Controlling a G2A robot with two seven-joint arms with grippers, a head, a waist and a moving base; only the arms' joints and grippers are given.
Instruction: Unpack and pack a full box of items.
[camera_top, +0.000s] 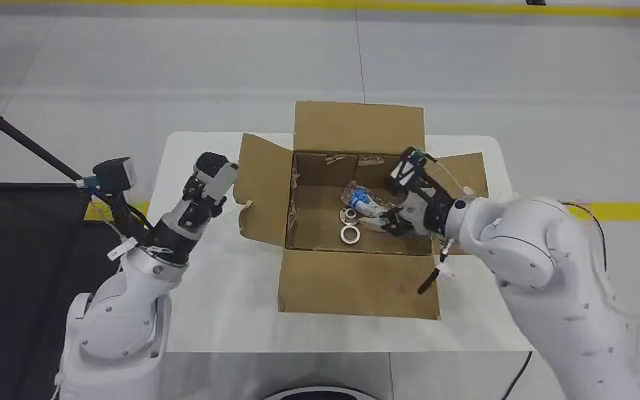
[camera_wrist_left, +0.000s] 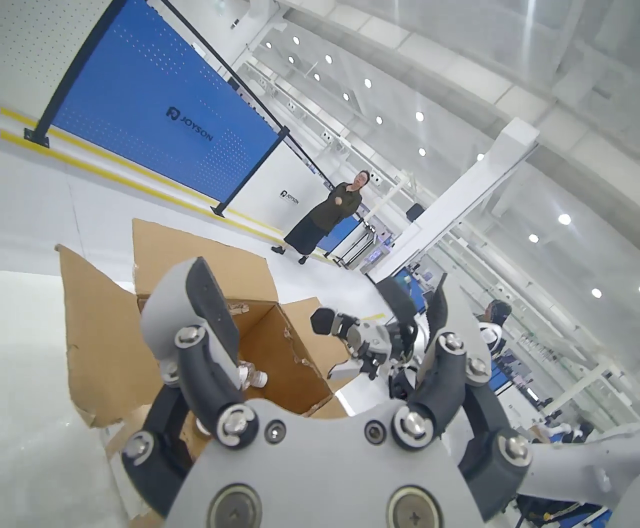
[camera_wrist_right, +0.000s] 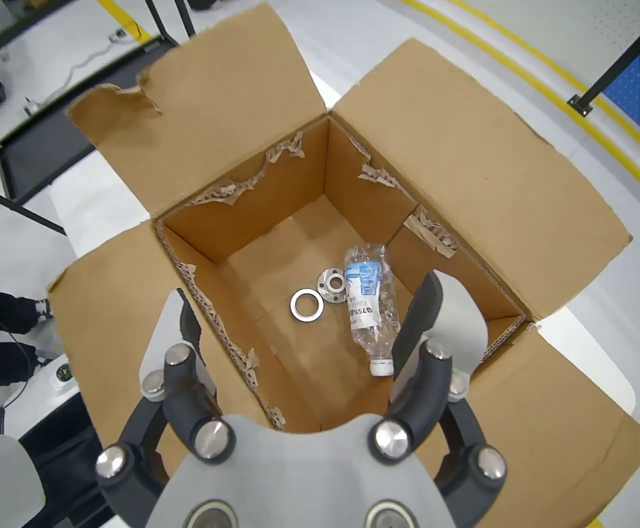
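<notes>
The plastic bottle (camera_wrist_right: 370, 303) is pictured flat on the floor of the open box (camera_wrist_right: 225, 100), cap toward four o'clock in the top view, where the wide-open, empty right gripper (camera_wrist_right: 306, 294) is poised nearer than the open, empty left gripper (camera_wrist_left: 320, 285).
</notes>
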